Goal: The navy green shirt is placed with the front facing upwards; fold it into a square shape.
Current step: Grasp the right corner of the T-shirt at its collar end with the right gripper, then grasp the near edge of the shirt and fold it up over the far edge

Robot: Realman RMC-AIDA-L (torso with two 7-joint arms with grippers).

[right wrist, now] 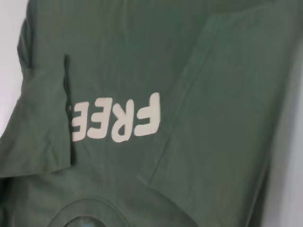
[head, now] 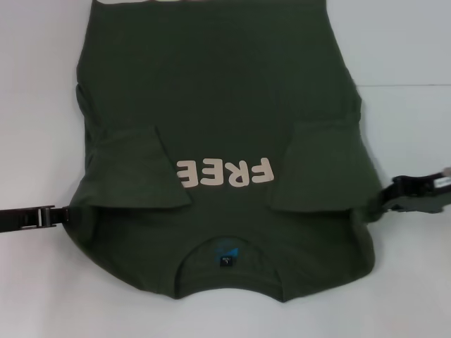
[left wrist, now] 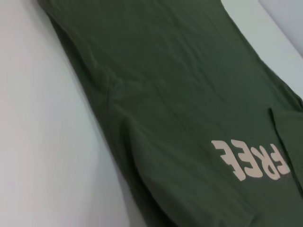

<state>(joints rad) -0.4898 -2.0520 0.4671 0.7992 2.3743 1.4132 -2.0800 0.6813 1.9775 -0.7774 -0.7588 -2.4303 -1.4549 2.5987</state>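
A plain white counter (head: 35,282) fills the scene, and the navy green shirt (head: 225,91) lies spread across its middle, front up, collar toward the robot. Both short sleeves are folded inward onto the chest, one flap on each side of the cream print (head: 224,172), which reads "FREE" upside down from the head view. A small blue label (head: 227,252) shows inside the ribbed neck opening.

The left tool (head: 65,213) sits low at the shirt's left edge, just beside the shoulder, its tip meeting the cloth there. Its fingers are nearly closed, and they most likely pinch the fabric. The right tool (head: 389,197) sits at the opposite edge, level with the right folded sleeve, its dark tip against the bunched shoulder edge of the shirt; it holds the fabric, though its opening is impossible to make out.

The left wrist view looks along the shirt's body and the print; the right wrist view shows the print, the two sleeve flaps and part of the collar.

Count: one shirt, two folded sleeves, two tools, one print, one label.
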